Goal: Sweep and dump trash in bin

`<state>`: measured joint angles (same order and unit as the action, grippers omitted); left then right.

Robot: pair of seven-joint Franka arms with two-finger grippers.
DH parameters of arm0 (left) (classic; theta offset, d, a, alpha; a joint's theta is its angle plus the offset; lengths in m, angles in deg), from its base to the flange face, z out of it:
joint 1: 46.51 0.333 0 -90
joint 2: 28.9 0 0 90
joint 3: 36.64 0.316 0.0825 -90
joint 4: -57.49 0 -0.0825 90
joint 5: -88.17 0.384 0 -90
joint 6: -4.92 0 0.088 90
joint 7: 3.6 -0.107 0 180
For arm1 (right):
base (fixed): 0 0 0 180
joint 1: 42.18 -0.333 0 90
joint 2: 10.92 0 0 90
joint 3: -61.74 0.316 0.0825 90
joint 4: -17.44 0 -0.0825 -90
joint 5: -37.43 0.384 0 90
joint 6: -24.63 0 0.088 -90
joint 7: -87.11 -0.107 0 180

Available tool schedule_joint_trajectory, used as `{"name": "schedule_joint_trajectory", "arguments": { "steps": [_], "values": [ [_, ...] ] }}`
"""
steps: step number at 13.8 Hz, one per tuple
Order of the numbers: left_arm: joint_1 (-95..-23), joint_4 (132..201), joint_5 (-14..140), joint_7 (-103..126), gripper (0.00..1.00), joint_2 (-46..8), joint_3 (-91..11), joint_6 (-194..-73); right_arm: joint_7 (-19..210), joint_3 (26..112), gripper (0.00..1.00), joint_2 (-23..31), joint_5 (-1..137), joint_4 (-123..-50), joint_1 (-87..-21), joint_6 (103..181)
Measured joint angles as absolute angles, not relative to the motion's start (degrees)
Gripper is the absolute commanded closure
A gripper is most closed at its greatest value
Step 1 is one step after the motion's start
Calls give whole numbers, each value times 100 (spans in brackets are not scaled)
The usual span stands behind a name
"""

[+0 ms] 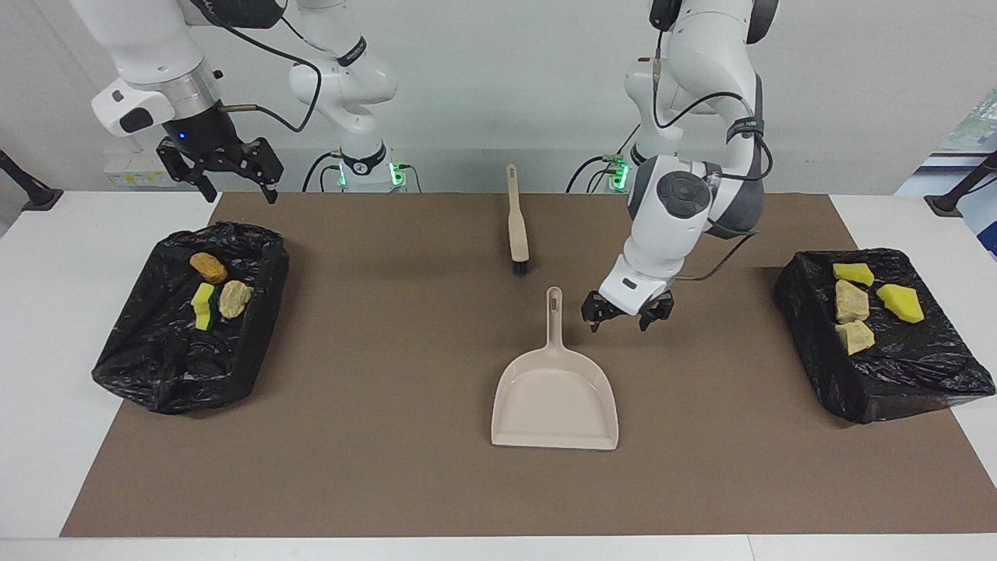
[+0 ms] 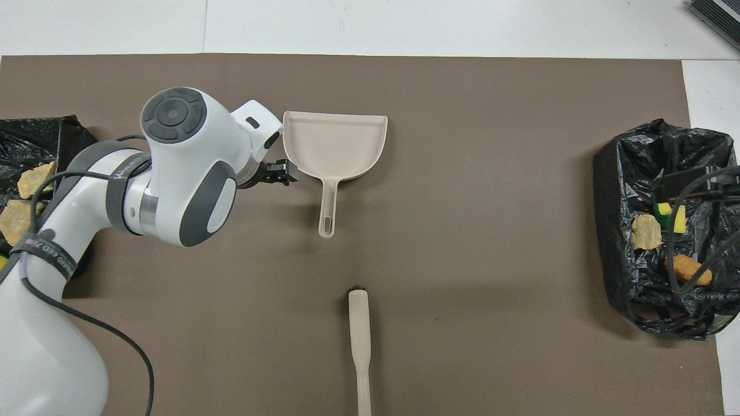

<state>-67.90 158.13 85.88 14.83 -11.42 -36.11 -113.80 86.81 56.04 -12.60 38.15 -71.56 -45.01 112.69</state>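
Left gripper (image 1: 628, 311): we see it low over the mat, fingers spread and holding nothing, just beside the dustpan handle at its 3 o'clock in the facing view.
Right gripper (image 1: 231, 173): we catch it waiting up high, jaws apart and empty, at 12 o'clock above one bin.
Dustpan (image 1: 554, 393): flat on the mat, handle toward the robots.
Brush (image 1: 517, 231): lying at the pan's 12 o'clock, nearer the robots.
Trash (image 1: 213, 288): we count three bits in the black-bagged bin (image 1: 156, 358) at the right arm's end.
More trash (image 1: 864, 304): four bits on the second bagged bin (image 1: 919, 374) at the left arm's end.
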Motion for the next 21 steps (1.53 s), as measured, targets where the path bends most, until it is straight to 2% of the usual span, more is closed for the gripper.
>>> {"name": "schedule_joint_trajectory", "arguments": {
  "steps": [2,6,9,13,18,21],
  "values": [
    [-6541,16344,8693,1101,0,-1574,-3603,-11379,8681,5604,0,-1260,3815,-7156,-4501,11269],
    [-5890,17314,8709,25,0,-2869,-3596,-11074,8681,5604,0,-1260,3815,-7156,-4501,11269],
    [-5577,17484,8709,-612,0,-3531,-3585,-10421,8681,5604,0,-1260,3815,-7156,-4501,11269],
    [-5449,16916,8711,-744,0,-3699,-3584,-9881,8681,5604,0,-1260,3815,-7156,-4501,11269],
    [-5196,15742,8739,-965,0,-3481,-3570,-9201,8681,5604,0,-1260,3815,-7156,-4501,11269],
    [-5018,14899,8742,-1010,0,-3173,-3548,-8607,8681,5604,0,-1260,3815,-7156,-4501,11269]
  ]
}}
